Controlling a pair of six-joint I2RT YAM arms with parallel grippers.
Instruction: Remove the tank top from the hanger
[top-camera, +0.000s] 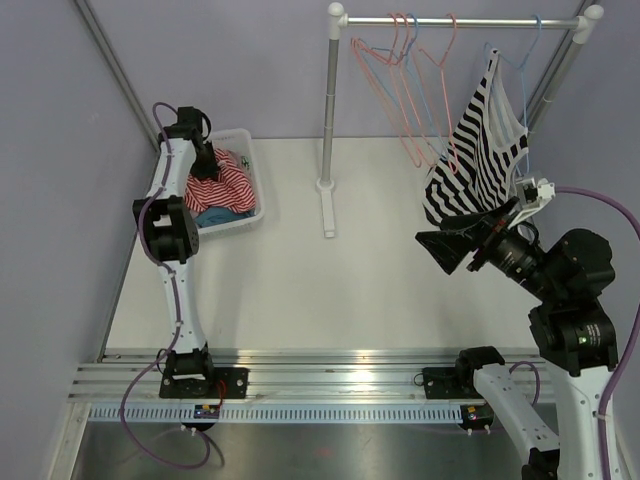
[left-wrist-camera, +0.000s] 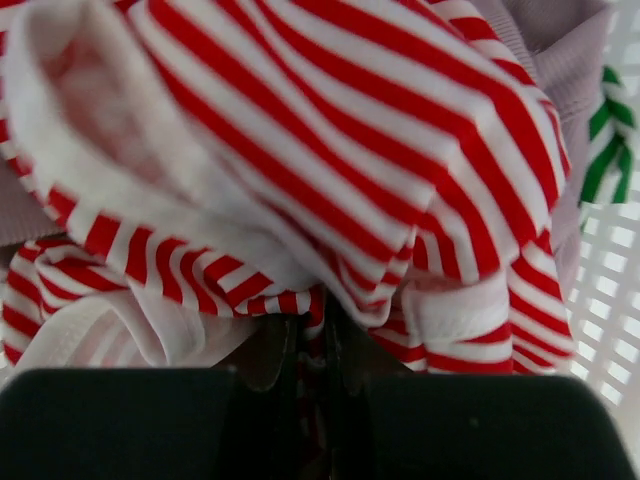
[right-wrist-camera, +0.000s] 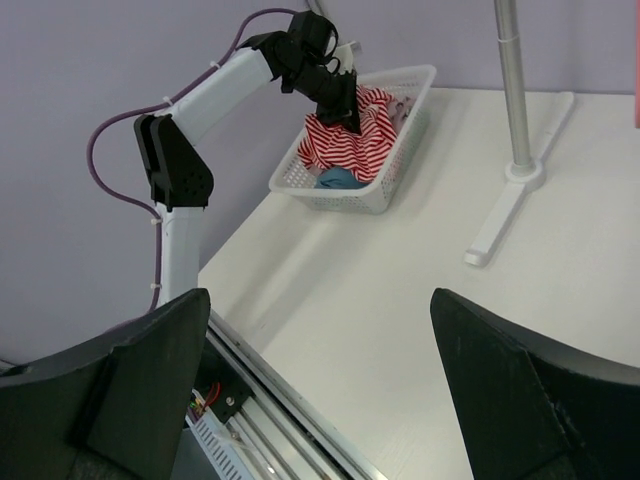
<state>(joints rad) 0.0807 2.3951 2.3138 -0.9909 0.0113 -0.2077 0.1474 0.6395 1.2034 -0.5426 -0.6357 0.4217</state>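
Note:
A black-and-white striped tank top hangs on a blue hanger at the right end of the rail. My right gripper sits just below its lower hem. It is open, and the right wrist view shows this gripper with only bare table between its fingers. My left gripper is down in the white basket. In the left wrist view the left gripper is shut on a fold of a red-and-white striped garment.
A clothes rack stands at the back: its pole rises from a flat foot. Several bare pink and blue hangers hang on the rail. The basket also holds blue cloth. A purple wall closes the left side.

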